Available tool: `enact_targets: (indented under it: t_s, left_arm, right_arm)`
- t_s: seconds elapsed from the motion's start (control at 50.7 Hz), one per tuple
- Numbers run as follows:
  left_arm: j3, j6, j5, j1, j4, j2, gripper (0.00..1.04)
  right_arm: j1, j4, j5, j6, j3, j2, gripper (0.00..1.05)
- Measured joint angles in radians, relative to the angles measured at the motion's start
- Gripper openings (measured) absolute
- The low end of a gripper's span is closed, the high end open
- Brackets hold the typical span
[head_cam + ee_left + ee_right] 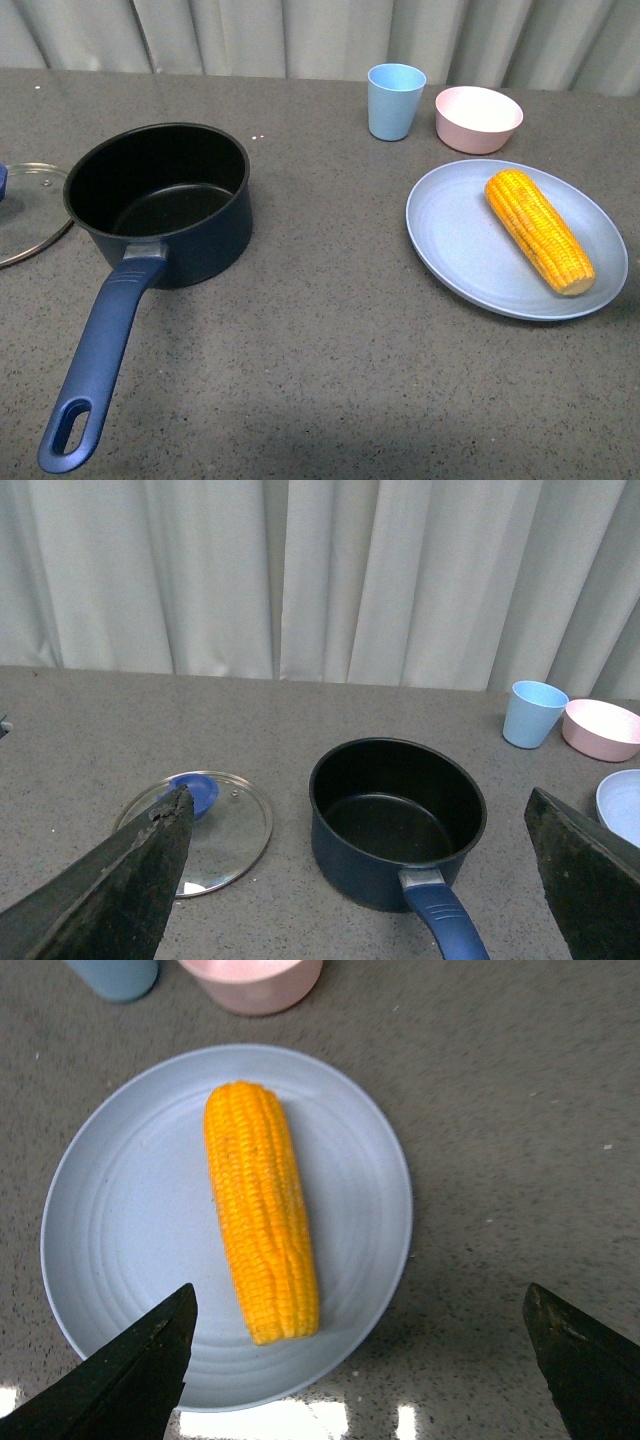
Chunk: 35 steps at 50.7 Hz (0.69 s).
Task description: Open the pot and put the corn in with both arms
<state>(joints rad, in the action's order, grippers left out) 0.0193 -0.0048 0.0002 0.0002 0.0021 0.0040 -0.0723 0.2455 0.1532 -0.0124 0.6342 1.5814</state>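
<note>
The navy pot (160, 200) stands uncovered at the left of the table, its black inside empty and its long blue handle (95, 370) pointing toward me. Its glass lid (25, 210) lies flat at the far left edge; the left wrist view shows the lid (205, 825) with its blue knob (197, 793) beside the pot (397, 820). The corn (538, 230) lies on a light blue plate (450, 240) at the right. My left gripper (360, 880) hangs open above and short of the pot. My right gripper (360, 1360) is open to the right of the plate, near the corn (262, 1210). Neither arm shows in the front view.
A light blue cup (395, 100) and a pink bowl (478, 118) stand at the back right, behind the plate. Grey curtains hang beyond the table's far edge. Grey tabletop lies between the pot and the plate.
</note>
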Motion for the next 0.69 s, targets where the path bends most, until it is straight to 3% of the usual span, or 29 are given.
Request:
enact_targets:
  t_s: [0.335, 0.69]
  left_arm:
    - [0.0, 0.0, 0.0, 0.0, 0.0, 0.0, 0.98]
    - [0.0, 0.0, 0.0, 0.0, 0.0, 0.0, 0.98]
  right_arm:
    - [0.064, -0.161, -0.026, -0.067, 0.281, 0.313, 0.95]
    - [0.087, -0.24, -0.001, -0.066, 0.421, 0.472, 0.95]
